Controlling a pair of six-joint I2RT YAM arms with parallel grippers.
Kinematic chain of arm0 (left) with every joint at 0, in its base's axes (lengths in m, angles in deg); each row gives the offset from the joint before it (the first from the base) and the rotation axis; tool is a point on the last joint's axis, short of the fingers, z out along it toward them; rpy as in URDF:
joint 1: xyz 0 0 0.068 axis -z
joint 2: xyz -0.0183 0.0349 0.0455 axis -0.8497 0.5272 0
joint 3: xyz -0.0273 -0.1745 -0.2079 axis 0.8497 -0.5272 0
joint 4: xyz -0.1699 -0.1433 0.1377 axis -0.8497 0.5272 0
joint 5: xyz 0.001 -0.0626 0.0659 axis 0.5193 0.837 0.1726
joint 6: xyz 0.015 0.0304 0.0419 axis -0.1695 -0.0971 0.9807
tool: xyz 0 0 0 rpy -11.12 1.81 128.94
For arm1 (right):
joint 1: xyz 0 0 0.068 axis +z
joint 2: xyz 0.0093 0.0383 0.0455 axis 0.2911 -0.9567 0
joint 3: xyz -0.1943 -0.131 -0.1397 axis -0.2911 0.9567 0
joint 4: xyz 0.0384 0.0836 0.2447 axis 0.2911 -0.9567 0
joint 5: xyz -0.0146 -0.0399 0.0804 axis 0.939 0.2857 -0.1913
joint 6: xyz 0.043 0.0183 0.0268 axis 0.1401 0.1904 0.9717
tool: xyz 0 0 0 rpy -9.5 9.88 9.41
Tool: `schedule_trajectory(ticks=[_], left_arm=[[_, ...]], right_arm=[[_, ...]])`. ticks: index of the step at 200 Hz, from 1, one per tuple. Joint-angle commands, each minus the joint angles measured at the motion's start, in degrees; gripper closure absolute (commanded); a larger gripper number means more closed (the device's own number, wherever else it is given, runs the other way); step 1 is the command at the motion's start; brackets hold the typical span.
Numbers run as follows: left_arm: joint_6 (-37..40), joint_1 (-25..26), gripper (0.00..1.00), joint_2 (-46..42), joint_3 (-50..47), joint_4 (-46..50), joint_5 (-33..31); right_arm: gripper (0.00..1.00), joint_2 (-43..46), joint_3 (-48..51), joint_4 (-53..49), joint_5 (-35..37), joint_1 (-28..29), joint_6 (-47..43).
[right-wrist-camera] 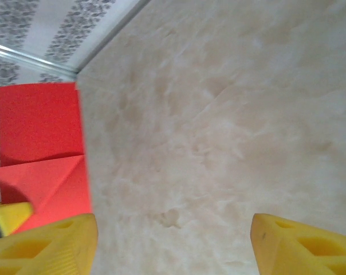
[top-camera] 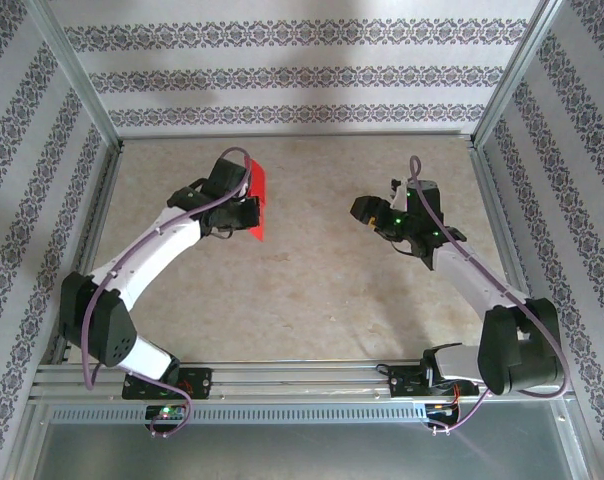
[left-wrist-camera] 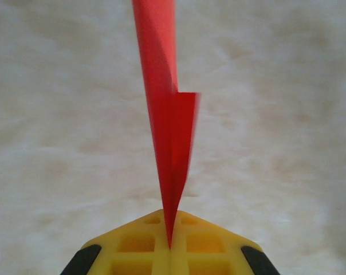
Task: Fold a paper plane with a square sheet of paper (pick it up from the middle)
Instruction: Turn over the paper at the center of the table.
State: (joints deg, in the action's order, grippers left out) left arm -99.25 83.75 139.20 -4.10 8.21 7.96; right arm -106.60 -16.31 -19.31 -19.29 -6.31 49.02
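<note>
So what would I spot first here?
The bright red paper, folded and held in the air, left of the middle of the beige table. The yellow left gripper is shut on it. The right gripper hangs open over on the right, holding nothing.

folded paper sheet (top-camera: 260, 200) in left tool (top-camera: 248, 206), above table (top-camera: 322, 290), right tool (top-camera: 367, 212) well apart on its right

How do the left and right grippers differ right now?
The left gripper is shut on the folded red paper, holding it upright; the right gripper is open and empty. The left gripper's jaws press together; the right gripper's stand wide apart. Both have yellow fingers.
</note>
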Motion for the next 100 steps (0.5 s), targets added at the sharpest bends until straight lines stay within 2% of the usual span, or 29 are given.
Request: schedule_trajectory(ticks=[1, 15, 30, 80, 100], left_arm=[[9.3, 2.5, 0.96, 4.8, 6.5, 20.2, -19.6], [9.1, 4.3, 0.96, 8.3, 9.9, 23.7, -25.9], [7.6, 6.1, 0.95, 11.7, 11.3, 24.8, -29.4], [-1.8, 12.6, 0.94, 24.8, 14.7, 25.2, -33.6], [-4.1, 14.9, 0.90, 30.3, 17.2, 25.2, -31.7]], right_arm=[[0.26, 1.6, -1.7, -8.1, 8.2, -0.2, -6.3], [0.23, 2.1, -1.6, -8.3, 9.1, -0.2, -6.6], [0.21, 2.7, -1.1, -8.3, 9.9, -0.1, -6.7], [0.19, 4.6, 1.2, -8.2, 12.0, -0.2, -6.0], [0.20, 5.2, 2.1, -8.1, 12.5, -0.2, -5.4]])
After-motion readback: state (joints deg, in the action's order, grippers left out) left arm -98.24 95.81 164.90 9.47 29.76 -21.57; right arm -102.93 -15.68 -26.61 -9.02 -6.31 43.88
